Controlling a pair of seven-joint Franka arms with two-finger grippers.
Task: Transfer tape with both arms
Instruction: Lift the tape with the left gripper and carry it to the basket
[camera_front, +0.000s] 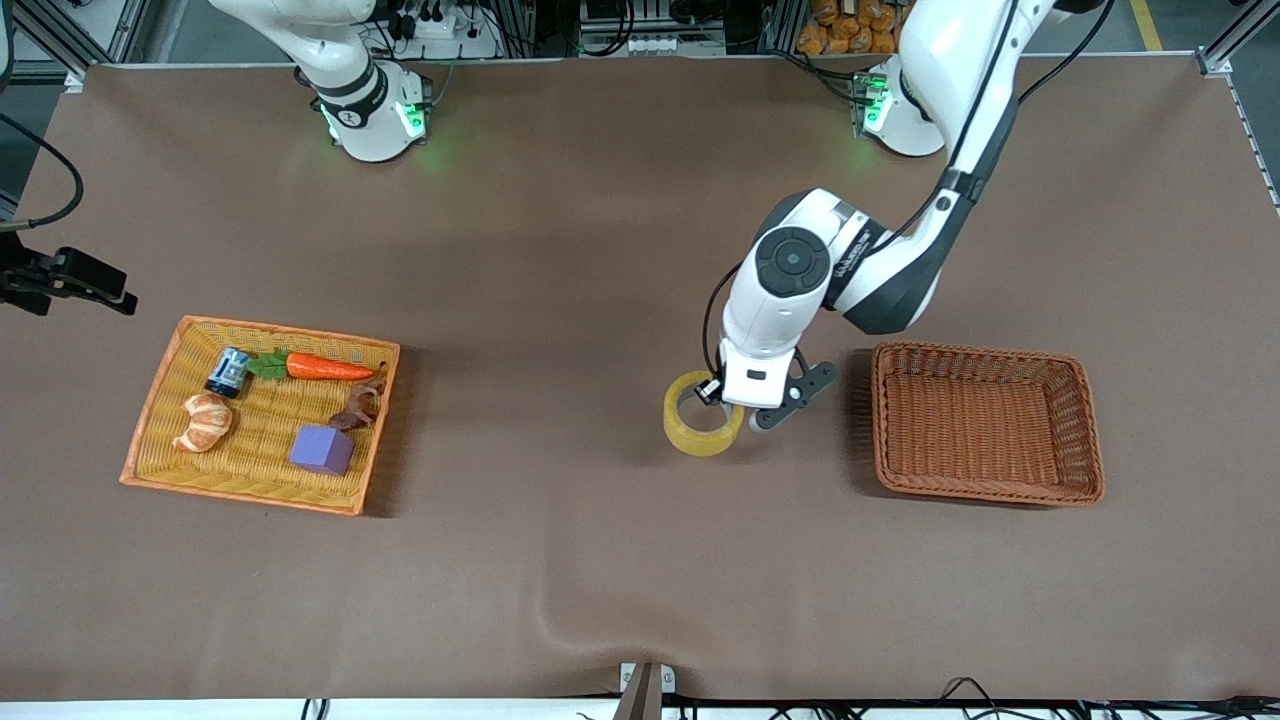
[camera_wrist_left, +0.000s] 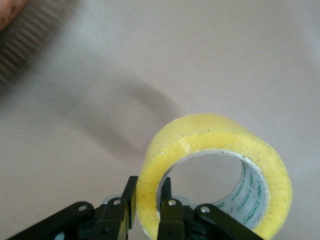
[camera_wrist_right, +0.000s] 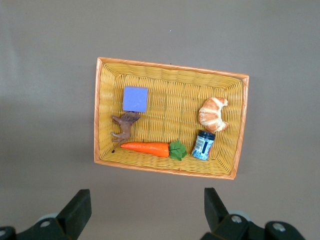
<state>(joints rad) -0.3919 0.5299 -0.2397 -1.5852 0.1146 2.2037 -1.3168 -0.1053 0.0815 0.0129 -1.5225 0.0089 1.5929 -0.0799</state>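
Brown table covering is running wall to wall, with a yellow basket (camera_front: 150, 425) sitting toward the right arm's end and a brown basket (camera_front: 1088, 430) toward the left arm's end. Left gripper (camera_wrist_left: 148, 207) is clamping the tape (camera_front: 700, 425), one finger (camera_wrist_left: 167, 200) inside the ring and the other outside against the wall; the roll is hanging tilted over bare table between the two baskets, closer to the brown one. Right gripper (camera_wrist_right: 145, 210) is waiting high over the yellow basket with fingers spread wide, holding nothing. Yellow basket is carrying a purple cube (camera_front: 321, 449), croissant (camera_front: 206, 421), carrot (camera_front: 325, 367), small dark jar (camera_front: 229, 372) and a brown animal figure (camera_front: 362, 405). Brown basket is holding nothing I can see.
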